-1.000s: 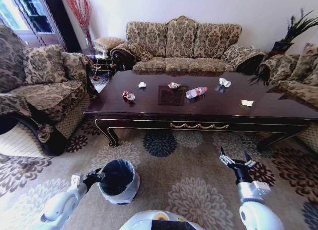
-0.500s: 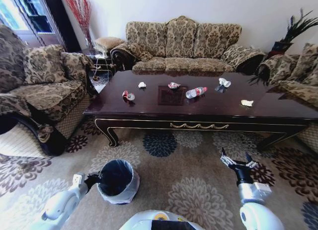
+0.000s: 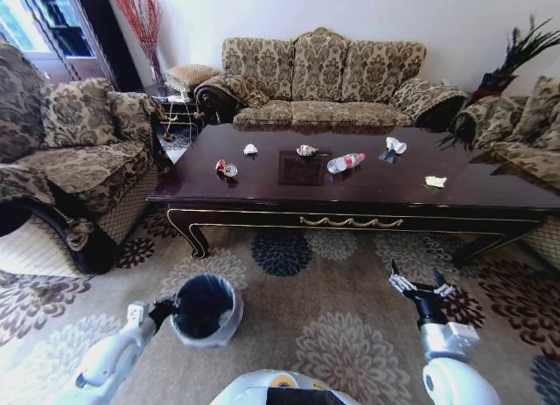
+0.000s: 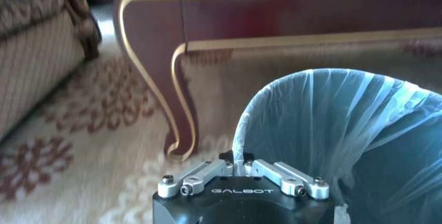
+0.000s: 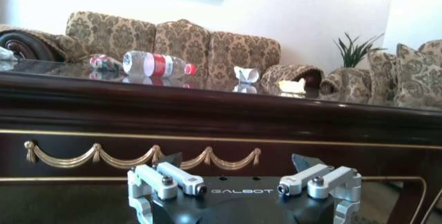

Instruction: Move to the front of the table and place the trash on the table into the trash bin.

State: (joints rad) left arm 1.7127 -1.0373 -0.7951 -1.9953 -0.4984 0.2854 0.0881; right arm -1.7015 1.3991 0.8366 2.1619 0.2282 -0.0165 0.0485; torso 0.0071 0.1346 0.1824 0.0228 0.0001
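Note:
The dark glossy table (image 3: pixel 289 195) stands ahead of me with the trash on top. There is a crushed red-and-white can (image 3: pixel 227 168), a small white wad (image 3: pixel 250 149), a crumpled wrapper (image 3: pixel 306 150), a clear bottle (image 3: pixel 346 163) with a red label, a white paper wad (image 3: pixel 395 145) and a pale scrap (image 3: pixel 435 182). Coming up off the carpet at my lower left is the trash bin (image 3: pixel 204 310), with my left gripper (image 3: pixel 163 310) shut on its bag-lined rim (image 4: pixel 238 141). My right gripper (image 3: pixel 418 281) hangs open over the carpet, facing the table's apron (image 5: pixel 207 110), with the bottle (image 5: pixel 155 64) above it.
Patterned sofas (image 3: pixel 324 77) ring the table at the back, left (image 3: pixel 70 160) and right (image 3: pixel 525 134). A carved table leg (image 4: pixel 181 94) stands close beyond the bin. Open flowered carpet (image 3: pixel 324 309) lies between me and the table.
The trash bin has shifted slightly left and its mouth has turned more toward me, carried by the left gripper. The right arm has barely moved.

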